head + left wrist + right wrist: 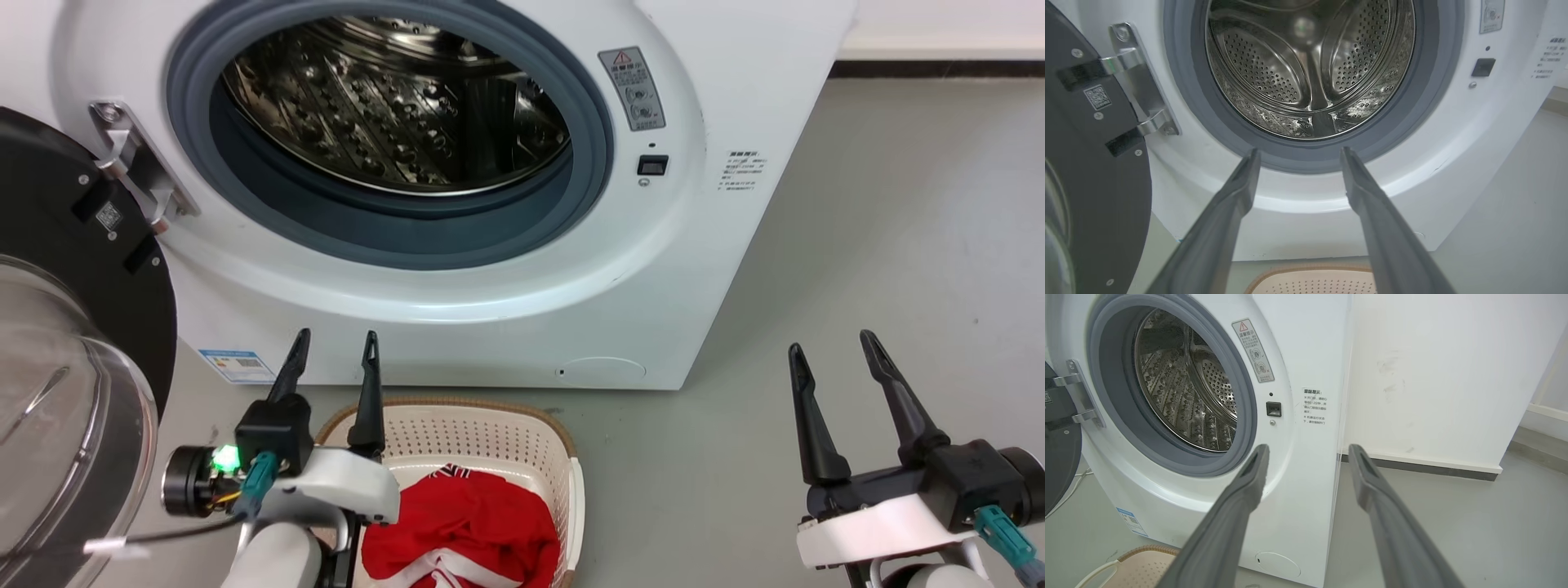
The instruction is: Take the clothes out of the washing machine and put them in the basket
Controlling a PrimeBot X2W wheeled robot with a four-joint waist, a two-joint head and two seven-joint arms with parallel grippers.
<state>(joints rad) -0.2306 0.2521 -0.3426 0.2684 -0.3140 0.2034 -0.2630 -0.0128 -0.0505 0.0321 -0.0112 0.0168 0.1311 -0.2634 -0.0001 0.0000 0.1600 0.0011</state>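
Note:
The white washing machine (506, 269) stands with its door (73, 343) swung open to the left. Its steel drum (392, 106) holds no fabric that I can see, also in the left wrist view (1310, 69). Red clothes (465, 531) with white striped trim lie in the cream basket (498, 433) on the floor before the machine. My left gripper (336, 351) is open and empty, above the basket's left rim, fingers pointing at the machine. My right gripper (833, 347) is open and empty over the floor, right of the machine.
Grey floor (898, 245) stretches to the right of the machine. A white wall with a dark skirting (1425, 467) stands behind. The open door's glass bowl (49, 425) bulges out at the left, close to my left arm.

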